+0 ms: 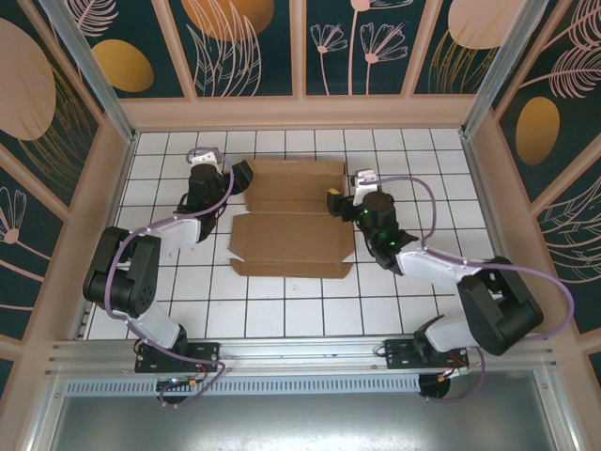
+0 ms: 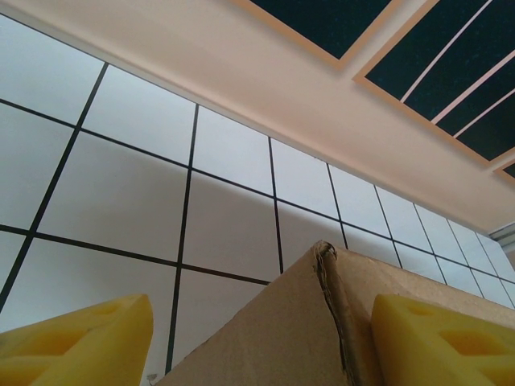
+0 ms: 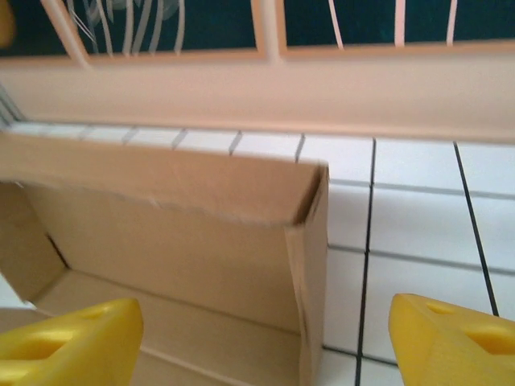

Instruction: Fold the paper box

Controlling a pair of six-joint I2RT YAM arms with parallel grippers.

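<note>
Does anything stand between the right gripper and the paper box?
Nothing visible does. The open right gripper faces the upright side wall of the paper box directly, with bare white tiles beside that wall.

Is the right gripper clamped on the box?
No, the right gripper is open, its fingers wide apart, not pinching the paper box.
</note>
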